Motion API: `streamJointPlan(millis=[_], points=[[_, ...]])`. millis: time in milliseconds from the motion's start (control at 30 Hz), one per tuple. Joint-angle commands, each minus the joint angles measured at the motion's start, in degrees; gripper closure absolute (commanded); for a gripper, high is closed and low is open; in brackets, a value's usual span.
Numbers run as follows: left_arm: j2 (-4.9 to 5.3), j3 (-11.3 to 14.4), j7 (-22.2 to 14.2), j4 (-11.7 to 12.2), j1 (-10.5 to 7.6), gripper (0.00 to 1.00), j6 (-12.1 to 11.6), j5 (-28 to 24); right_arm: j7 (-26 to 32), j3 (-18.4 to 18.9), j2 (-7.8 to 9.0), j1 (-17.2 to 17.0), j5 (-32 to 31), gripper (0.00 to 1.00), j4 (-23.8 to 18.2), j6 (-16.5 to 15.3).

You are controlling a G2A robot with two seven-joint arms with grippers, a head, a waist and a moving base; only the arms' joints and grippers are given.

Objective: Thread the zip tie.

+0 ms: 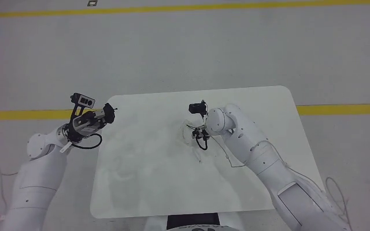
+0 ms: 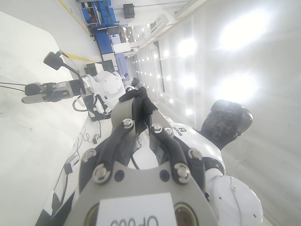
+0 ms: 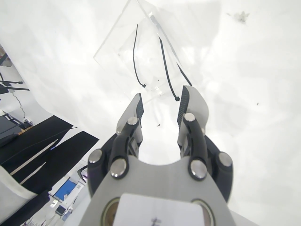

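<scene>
Two black zip ties [image 3: 134, 55] [image 3: 165, 69] lie in a clear, shallow plastic tray [image 3: 110, 38] near the middle of the white table [image 1: 150, 179]. A third tie [image 3: 184, 74] runs along the tray's edge, partly behind a finger. My right gripper [image 3: 162, 97] hovers open just over the tray's near end, with the ties' heads between its fingertips and nothing held. In the top view the right gripper [image 1: 199, 136] is above the tray [image 1: 189, 134]. My left gripper [image 2: 140, 99] is shut, its black pads pressed together, raised at the table's left edge [image 1: 108, 113].
Small bits of debris [image 3: 241, 16] lie on the table beyond the tray. From the left wrist view the right gripper [image 2: 27, 94] shows low over the table. Bare table surface spreads around the tray on all sides.
</scene>
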Motion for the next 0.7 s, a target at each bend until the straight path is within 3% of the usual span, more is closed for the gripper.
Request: streamJointPlan(millis=[0,333,433,667], points=[[0.00,0.00,0.00,0.00,0.00,1.00,0.00,0.00,0.14,-0.09,-0.01,0.04,0.02,0.72,0.10,-0.10],[0.00,0.00,0.00,0.00,0.00,1.00,0.00,0.00,0.95,-0.52,-0.05,0.54,-0.35,0.88,-0.01,0.02],[0.00,0.00,0.00,0.00,0.00,1.00,0.00,0.00,1.30,-0.62,-0.02,0.61,-0.61,1.00,-0.38,0.09],[0.00,0.00,0.00,0.00,0.00,1.00,0.00,0.00,2.47,-0.62,0.11,0.59,-0.85,1.00,-1.56,-0.12]])
